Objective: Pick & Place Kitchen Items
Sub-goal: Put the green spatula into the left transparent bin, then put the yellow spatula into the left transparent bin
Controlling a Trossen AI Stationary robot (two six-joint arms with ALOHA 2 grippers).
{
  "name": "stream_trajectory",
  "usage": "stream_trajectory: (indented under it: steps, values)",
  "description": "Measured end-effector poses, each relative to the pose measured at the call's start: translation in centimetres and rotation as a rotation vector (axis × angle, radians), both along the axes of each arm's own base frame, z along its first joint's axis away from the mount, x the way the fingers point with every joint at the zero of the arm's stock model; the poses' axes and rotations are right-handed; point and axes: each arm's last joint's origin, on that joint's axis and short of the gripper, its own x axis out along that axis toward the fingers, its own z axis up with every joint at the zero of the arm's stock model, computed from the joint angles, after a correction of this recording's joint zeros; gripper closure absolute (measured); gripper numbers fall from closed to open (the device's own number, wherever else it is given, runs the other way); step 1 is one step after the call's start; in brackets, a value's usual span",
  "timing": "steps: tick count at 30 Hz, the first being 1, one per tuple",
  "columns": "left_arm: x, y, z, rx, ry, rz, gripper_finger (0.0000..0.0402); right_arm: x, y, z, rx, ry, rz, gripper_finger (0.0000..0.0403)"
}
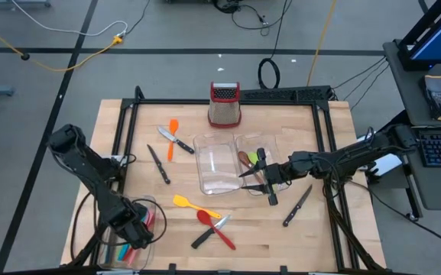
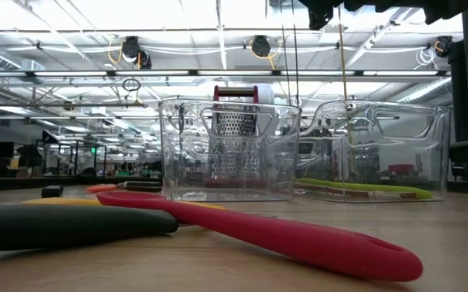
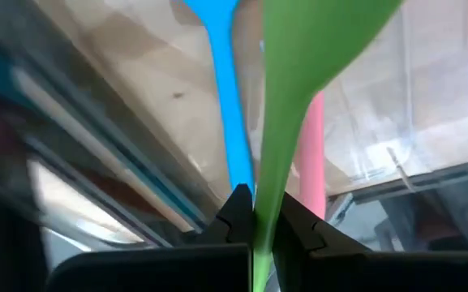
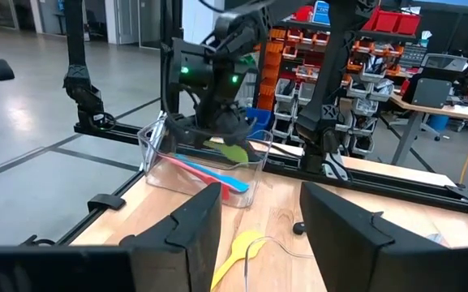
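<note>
My left gripper (image 1: pixel 134 231) sits in the lower left of the high view, down inside a clear tray (image 1: pixel 153 205) at the table's (image 1: pixel 312 237) near-left corner. From its wrist camera I see the fingers pinched on the stem of a green utensil (image 3: pixel 298 89), its broad end fanning out above. A blue utensil (image 3: pixel 227 122) and a pink utensil (image 3: pixel 313 146) lie in the same tray just behind it.

My right gripper (image 1: pixel 255 177) is right of centre in the high view, reaching over the near edge of the right-hand tray (image 1: pixel 275 145). Its fingers (image 4: pixel 189 235) stand spread apart with nothing between them.

Nearest the bottom of the high view I've got a red spatula (image 1: pixel 214 228) crossed by a black-handled knife (image 1: pixel 209 233), with a yellow spatula (image 1: pixel 193 205) touching the red one's upper end. In the low view the red spatula (image 2: pixel 298 239) runs across the foreground beside a dark handle (image 2: pixel 63 225).

Mid-table, another knife (image 1: pixel 296 206) lies right of the right gripper, and a third knife (image 1: pixel 158 164) lies to the left. The middle tray (image 1: pixel 218 164) sits centre frame; green and brown utensils (image 1: pixel 252 159) rest in the right-hand tray.

Farther up, an orange spatula (image 1: pixel 172 137) crosses a small knife (image 1: pixel 176 140). At the far edge stands the grater (image 1: pixel 225 105) with its red top.
</note>
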Motion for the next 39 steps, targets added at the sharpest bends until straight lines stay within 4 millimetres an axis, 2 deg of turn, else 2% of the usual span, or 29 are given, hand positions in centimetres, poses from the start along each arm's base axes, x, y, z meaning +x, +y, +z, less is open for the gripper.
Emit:
stream_trajectory:
  steps: [5, 8, 24, 28, 33, 39]
  values:
    - [-0.2, 0.2, -2.0, -0.038, -0.022, 0.009, 0.0393, 0.0, 0.0, 0.0, 0.0, 0.0, 0.0, 0.0242]
    - [-0.4, 0.5, -2.5, -0.028, -0.014, 0.006, 0.0391, 0.0, 0.0, 0.0, 0.0, 0.0, 0.0, 0.0242]
    - [-0.4, 0.5, -2.5, -0.022, -0.038, -0.014, 0.0306, 0.0, 0.0, 0.0, 0.0, 0.0, 0.0, 0.0242]
    - [-0.4, 0.4, -2.4, -0.066, -0.018, -0.039, 0.0279, 0.0, 0.0, 0.0, 0.0, 0.0, 0.0, 0.0242]
    - [-0.4, 0.3, -0.7, -0.08, -0.014, -0.025, 0.027, 0.0, 0.0, 0.0, 0.0, -0.001, 0.001, 0.0241]
    - [-0.5, 0.9, 3.2, 0.016, -0.099, 0.0, 0.0289, 0.0, 0.0, 0.0, 0.001, 0.0, 0.003, 0.0241]
